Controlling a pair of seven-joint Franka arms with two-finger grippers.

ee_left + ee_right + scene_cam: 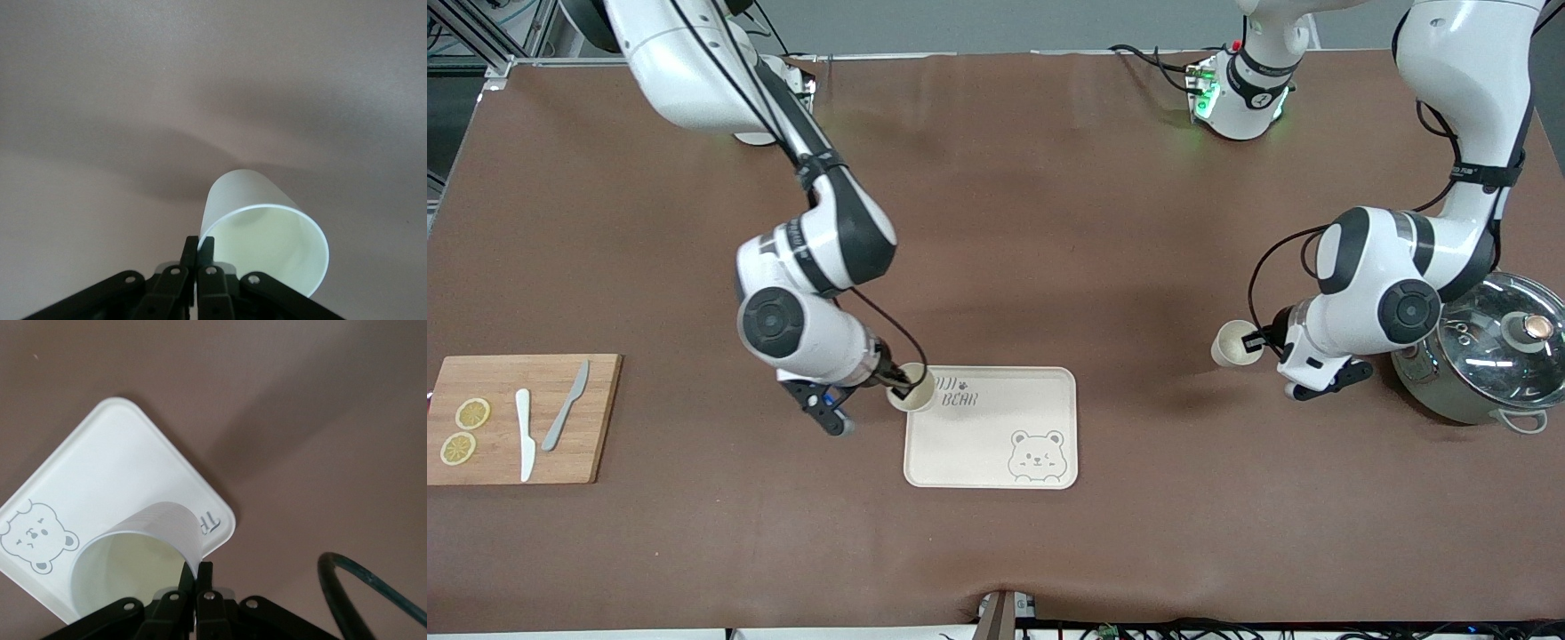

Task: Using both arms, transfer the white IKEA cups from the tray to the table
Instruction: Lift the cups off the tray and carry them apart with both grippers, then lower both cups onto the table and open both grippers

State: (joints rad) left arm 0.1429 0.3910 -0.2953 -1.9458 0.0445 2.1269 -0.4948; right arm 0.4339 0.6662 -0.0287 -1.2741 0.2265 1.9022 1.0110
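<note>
Two white arms work over a brown table (1049,222). The right gripper (901,384) is closed on the rim of one white cup (911,388), one finger inside the wall and one outside; it holds the cup upright over the corner of the bear-printed tray (996,444) that lies toward the right arm's end of the table and farther from the front camera, beside the printed lettering. The right wrist view shows the same grip, with the fingertips (197,577) pinched on the cup (133,553) wall and the tray (113,460) and its bear drawing below. The left gripper (1258,342) is likewise closed on the rim of the second white cup (1234,343), which is over bare table between the tray and the grey-green pot (1476,356), well apart from the tray. In the left wrist view the fingertips (197,252) clamp the wall of this cup (267,240), whose open mouth faces the camera, with only brown table (200,80) below. The pot carries a glass lid and stands at the left arm's end of the table. At the right arm's end lies a wooden cutting board (516,418) bearing two lemon slices (464,431), a white knife (525,433) and a grey knife (565,405).
</note>
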